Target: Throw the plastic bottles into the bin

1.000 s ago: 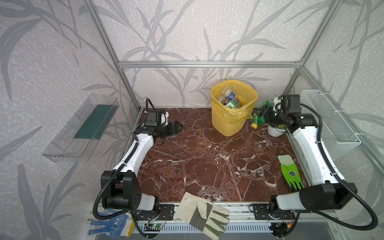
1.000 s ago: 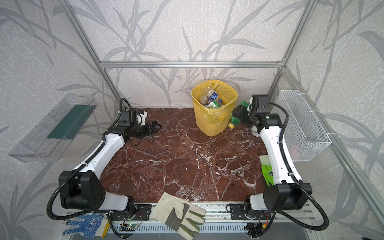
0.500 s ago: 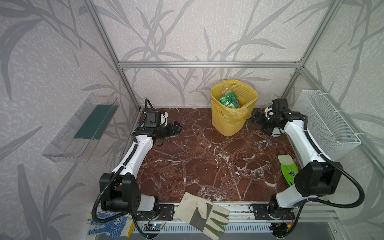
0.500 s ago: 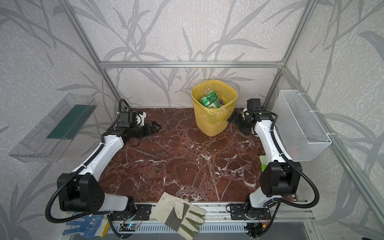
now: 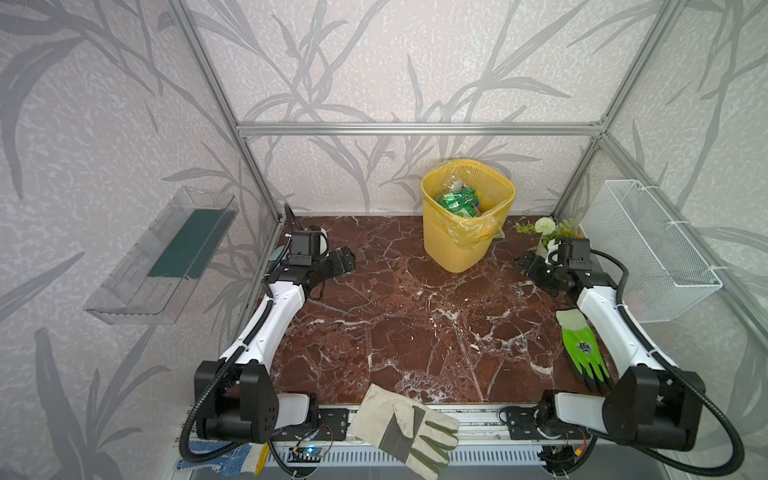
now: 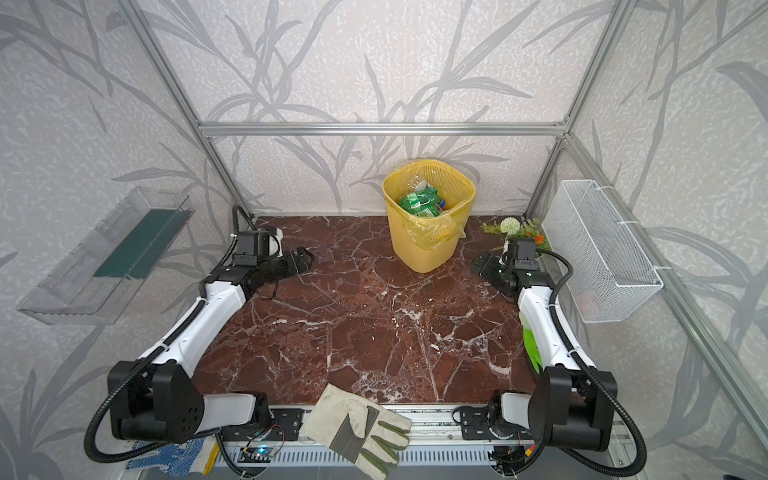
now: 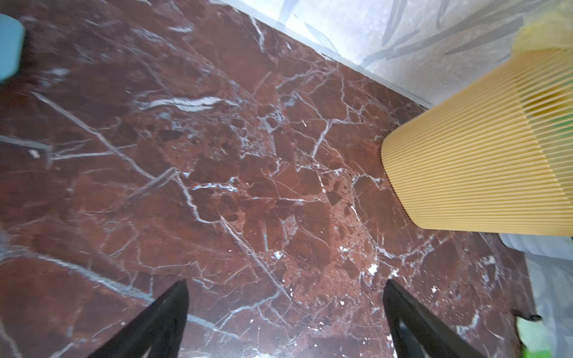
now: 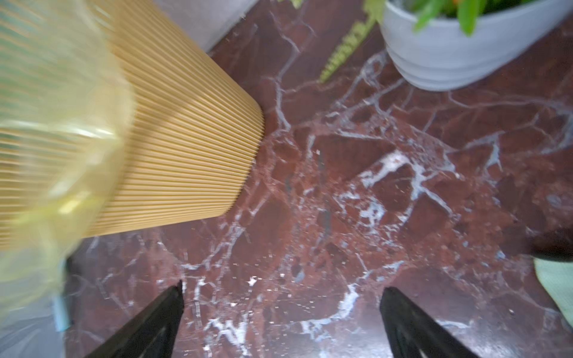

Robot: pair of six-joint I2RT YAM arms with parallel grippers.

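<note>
A: State of the left gripper (image 5: 344, 262)?

B: Jaws spread, nothing between them. It is raised, well off the bin's (image 5: 453, 249) left side.

A: And the right gripper (image 5: 527, 264)?

B: Also spread and empty, near the bin's right side. It is the closer arm.

A: The plastic bottles (image 5: 455, 201)?

B: Heaped inside the bin, a green-labelled one lying flat on top. None shows on the tabletop (image 5: 415, 316) around the bin. Judgement: nothing remains to fetch.
</note>
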